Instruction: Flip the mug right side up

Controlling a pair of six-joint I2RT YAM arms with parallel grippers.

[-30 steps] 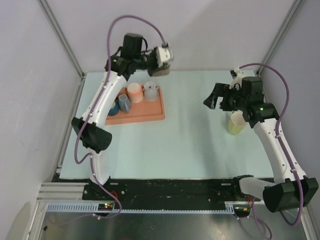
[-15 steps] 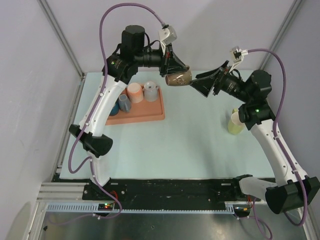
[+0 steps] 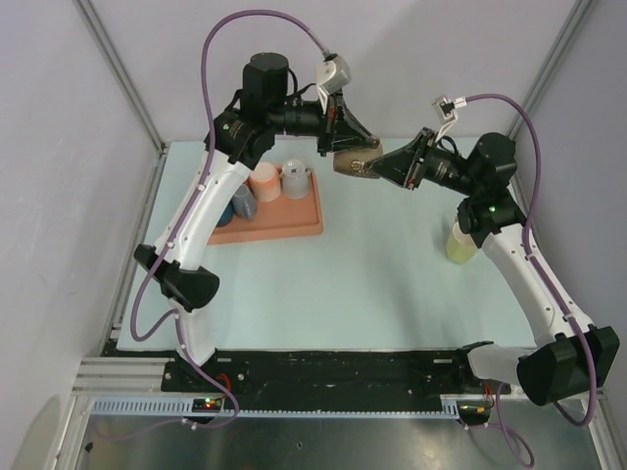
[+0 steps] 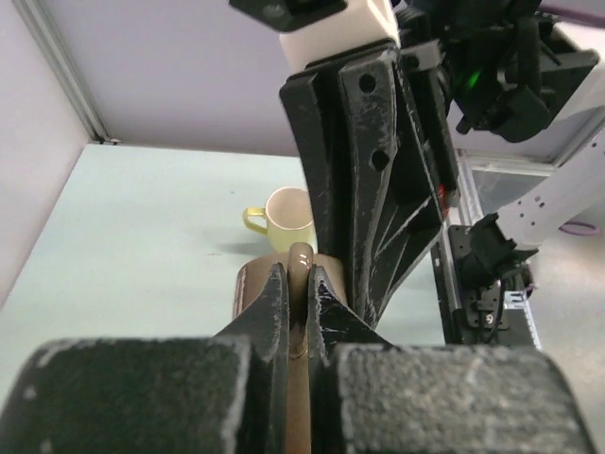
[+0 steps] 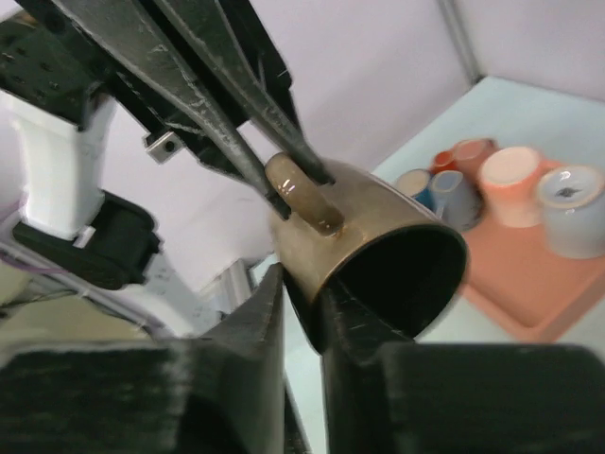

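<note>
So the brown mug [image 5: 383, 222] is up in the air, off the surface [image 3: 372, 284]. It lies on its side between the two sets of fingers. Its open mouth points at the right fingers [image 5: 253, 331], and its bottom points back at the left arm.

The left fingers [image 4: 274, 312] are squeezed shut on the mug's handle [image 4: 301, 260]. The handle sticks up between them like a thin loop, and the round brown body sits just under them.

The right fingers come in from the other side. They are pinched on the edge of the mug's mouth, at the low part of the rim. One finger is on the outside wall and the other pokes into the dark inside. So both sets of fingers hold the same mug, and their tips are very close together.

Far below the left fingers, a yellow mug [image 4: 288, 218] stands the right way up on the surface. It sits down beside the right arm.

Below the left arm is an orange tray [image 3: 294, 223]. On it are a pink cup [image 3: 264, 181] and a white cup [image 3: 295, 179], side by side and upside down, with blue cups [image 3: 242, 203] next to the pink one. All of these are well apart from the mug in the air.
</note>
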